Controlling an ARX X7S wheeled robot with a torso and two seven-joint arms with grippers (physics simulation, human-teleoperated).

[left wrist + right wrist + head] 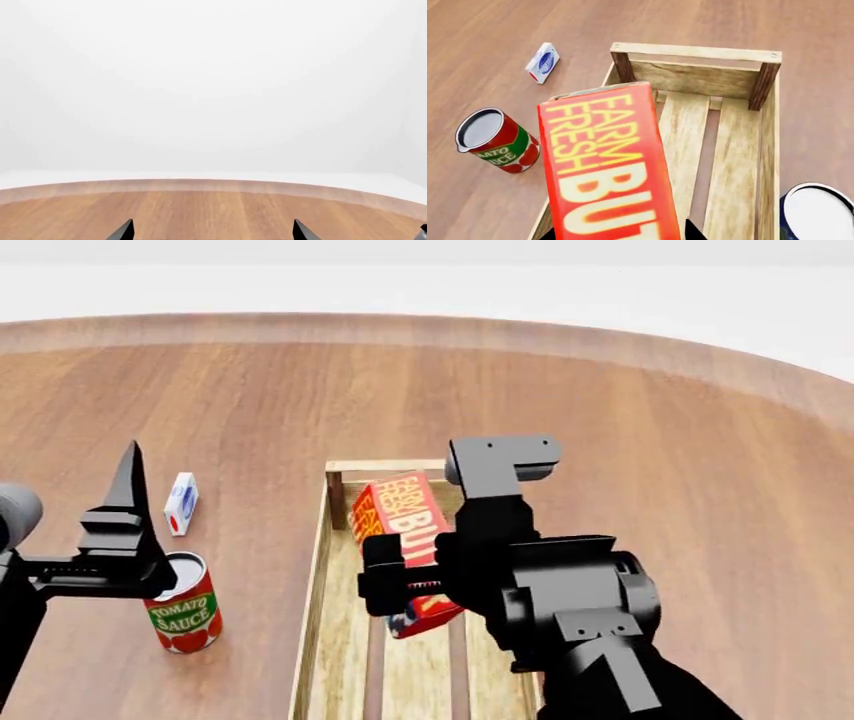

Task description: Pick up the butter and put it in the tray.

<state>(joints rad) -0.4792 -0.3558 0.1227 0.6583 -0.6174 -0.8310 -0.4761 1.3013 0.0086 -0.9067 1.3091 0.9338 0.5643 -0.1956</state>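
Observation:
The butter [404, 530], a red-orange box with "FARM FRESH BUTTER" lettering, hangs tilted above the far end of the tray [315, 630], a light-wood slatted crate. My right gripper [407, 585] is shut on the butter; in the right wrist view the box [604, 165] fills the space between the dark fingertips, with the tray's slats [730, 165] below it. My left gripper [130, 475] stands to the left of the tray, above the table. In the left wrist view its fingertips [125, 231] are wide apart with only bare wood between them.
A tomato juice can [184, 605] stands left of the tray, under my left arm. A small white-and-blue carton [180, 503] lies beyond it. A dark round white-topped thing [817, 212] sits right of the tray. The round wooden table's far edge [427, 325] curves behind.

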